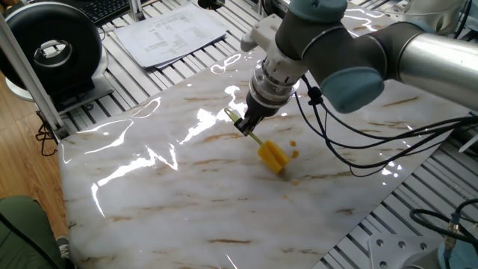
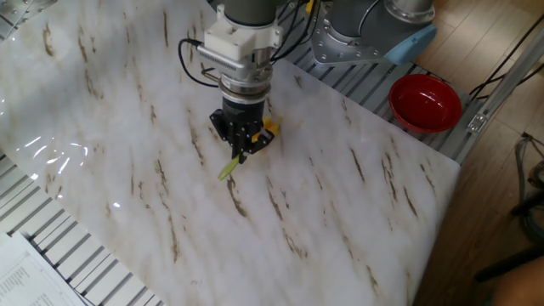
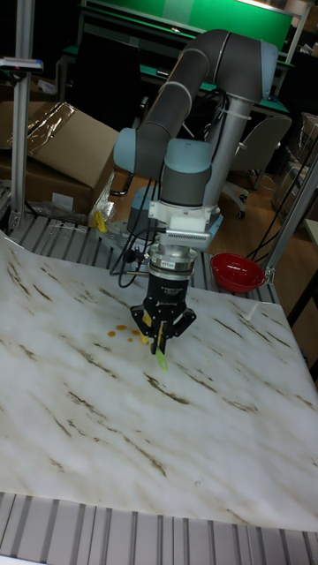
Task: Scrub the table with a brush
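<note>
Gripper (image 1: pixel 245 124) clamps the brush (image 1: pixel 272 155) by its handle; bristle head trails lower right, orange stains (image 1: pixel 293 149) just beside it on the table (image 1: pixel 149 194).

The arm reaches out over the counter (image 1: pixel 149 194) with its grey tube links and pale blue joint caps, and the wrist points almost straight down, a little tilted in one fixed view. The tool (image 1: pixel 245 124) (image 2: pixel 240 146) (image 3: pixel 162 334) sits low, just above the counter, and its two dark fingers are closed on the thin handle of the brush (image 1: pixel 272 155). Black cables hang in loops from the wrist beside the arm.
</note>
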